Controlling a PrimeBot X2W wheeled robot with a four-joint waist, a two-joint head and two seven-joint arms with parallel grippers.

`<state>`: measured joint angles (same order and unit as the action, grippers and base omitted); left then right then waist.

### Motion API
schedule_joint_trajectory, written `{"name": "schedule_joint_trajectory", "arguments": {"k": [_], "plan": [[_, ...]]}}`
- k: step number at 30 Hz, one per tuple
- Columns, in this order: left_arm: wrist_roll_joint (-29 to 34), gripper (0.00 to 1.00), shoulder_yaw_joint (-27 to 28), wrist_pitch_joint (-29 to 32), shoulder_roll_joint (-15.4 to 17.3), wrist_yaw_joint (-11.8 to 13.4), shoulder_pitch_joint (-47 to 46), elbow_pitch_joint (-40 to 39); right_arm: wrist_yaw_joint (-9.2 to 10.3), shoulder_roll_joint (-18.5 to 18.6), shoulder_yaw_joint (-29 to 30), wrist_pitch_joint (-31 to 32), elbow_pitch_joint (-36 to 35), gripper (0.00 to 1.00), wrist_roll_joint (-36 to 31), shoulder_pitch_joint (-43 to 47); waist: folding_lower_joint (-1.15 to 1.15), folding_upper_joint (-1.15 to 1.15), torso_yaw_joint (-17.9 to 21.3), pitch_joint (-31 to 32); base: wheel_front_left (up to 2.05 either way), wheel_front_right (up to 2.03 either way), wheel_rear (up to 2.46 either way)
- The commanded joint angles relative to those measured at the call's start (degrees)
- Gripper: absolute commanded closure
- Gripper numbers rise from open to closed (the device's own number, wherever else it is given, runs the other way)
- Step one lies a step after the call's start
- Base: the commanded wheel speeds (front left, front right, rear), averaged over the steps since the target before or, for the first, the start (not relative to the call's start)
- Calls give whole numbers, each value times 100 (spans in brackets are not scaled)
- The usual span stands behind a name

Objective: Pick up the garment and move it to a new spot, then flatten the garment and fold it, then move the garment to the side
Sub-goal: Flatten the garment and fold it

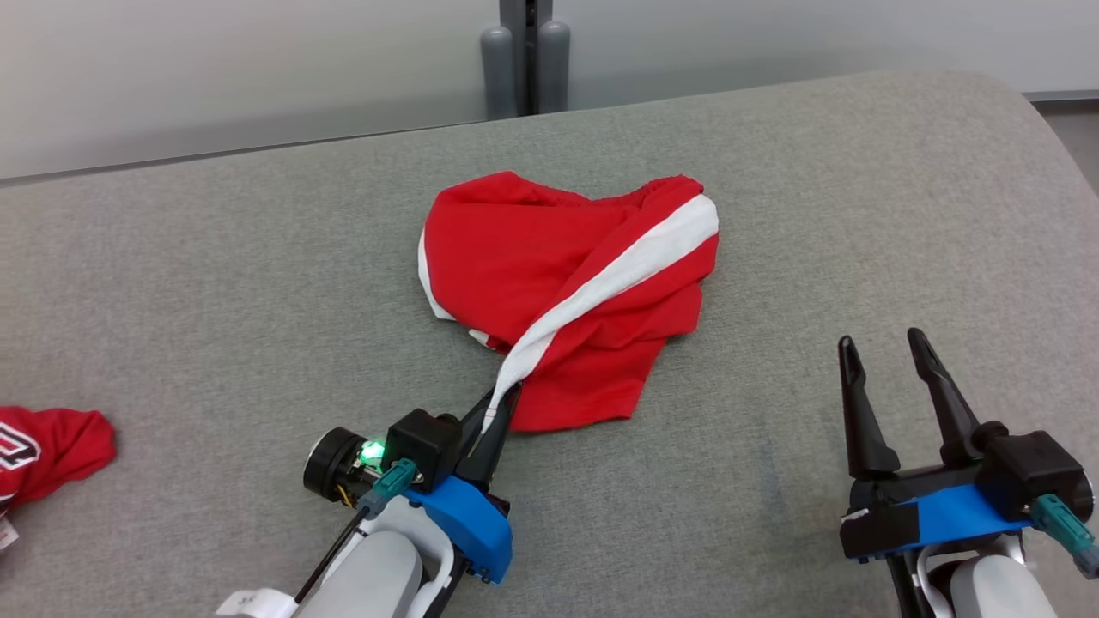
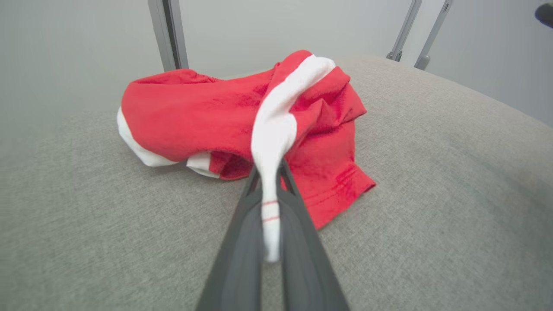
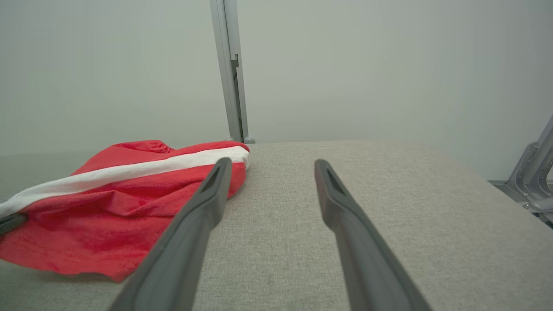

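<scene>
We find one printed mark: a white-and-black emblem on a crumpled red cloth (image 1: 51,451) at the left edge of the grey fabric-covered counter (image 1: 215,283). It is cut off by the frame and too partial to read.

The garment (image 1: 549,266), a pair of red knit shorts with a broad white side stripe (image 1: 618,270), lies bunched in the middle of the counter. Its gathered waistband is at the far edge and a stitched hem at the near edge. The stripe runs from far right to near left, narrowing into a twisted strip (two thin red stitch lines cross its end in the left wrist view).

The left gripper (image 1: 506,396) pinches that strip end, its fingers pressed together on the cloth just near-left of the pile. The right gripper (image 1: 884,343) stands spread over bare counter at the near right, apart from the garment.
</scene>
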<state>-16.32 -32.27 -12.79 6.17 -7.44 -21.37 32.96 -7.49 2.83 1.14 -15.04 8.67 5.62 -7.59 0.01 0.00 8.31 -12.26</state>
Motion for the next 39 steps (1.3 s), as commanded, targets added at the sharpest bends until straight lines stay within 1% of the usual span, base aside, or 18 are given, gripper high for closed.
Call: {"name": "schedule_joint_trajectory", "arguments": {"k": [1, 4, 7, 12, 14, 16, 20, 22, 26, 27, 28, 29, 32, 35, 39], "plan": [[-26, 100, 33, -59, 47, -1, 28, -42, -1, 10, 44, -22, -6, 0, -11, 11, -1, 0, -39, 3, 0, 0, 0], [-21, 100, 57, -159, 125, 24, 241, -217, -1, 9, 123, -22, 33, 0, 8, 64, -1, 0, -173, 45, 0, 0, 0], [-84, 100, 171, -214, 225, 119, 504, -536, -1, 11, 151, -22, 74, 0, 35, 82, -1, 0, -325, 116, 0, 0, 0], [-160, 100, 435, -234, 507, 328, 1015, -1012, -1, 11, 198, -22, 162, 0, 41, 166, -1, 0, -562, 276, 0, 0, 0], [-43, 100, 440, -237, 693, 386, 1127, -1075, -1, 10, 180, -22, 205, 0, 44, 201, -1, 0, -619, 340, 0, 0, 0], [16, 100, 444, -238, 844, 424, 1212, -1088, -1, 11, 162, -22, 234, 0, 34, 219, -1, 0, -648, 396, 0, 0, 0], [-89, 100, 535, -95, 1022, 422, 1262, -956, -1, 11, 156, -22, 262, 0, 12, 206, -1, 0, -664, 465, 0, 0, 0], [-165, 100, 544, -20, 1032, 387, 1252, -808, -1, 11, 144, -22, 279, 0, -1, 202, -1, 0, -652, 487, 0, 0, 0], [-296, 100, 507, 34, 928, 329, 1219, -444, -1, 10, 31, -22, 324, 0, -119, 54, -1, 0, -629, 504, 0, 0, 0], [-319, 81, 530, 3, 894, 340, 1191, -389, -1, 12, 26, -22, 343, 0, -139, -11, -1, 0, -635, 500, 0, 0, 0], [-328, 32, 563, -48, 861, 380, 1153, -357, -1, 12, 10, -22, 367, 0, -179, -88, -1, 0, -652, 491, 0, 0, 0], [-354, 0, 610, -89, 823, 419, 1124, -338, -1, 11, -8, -22, 404, 0, -218, -171, -1, 0, -683, 474, 0, 0, 0], [-429, 0, 748, -186, 729, 490, 1052, -374, -1, 7, -134, -21, 639, 0, -397, -546, -1, 0, -814, 417, 0, 0, 0], [-450, 0, 899, -231, 652, 545, 998, -560, -1, 11, -301, 3, 1215, 0, -639, -1105, -1, 0, -994, 354, 0, 0, 0], [-368, 0, 1062, -241, 536, 590, 1016, -1019, -1, 8, -337, 548, 2113, 0, -879, -2001, -1, 0, -1346, 219, 0, 0, 0]]}}
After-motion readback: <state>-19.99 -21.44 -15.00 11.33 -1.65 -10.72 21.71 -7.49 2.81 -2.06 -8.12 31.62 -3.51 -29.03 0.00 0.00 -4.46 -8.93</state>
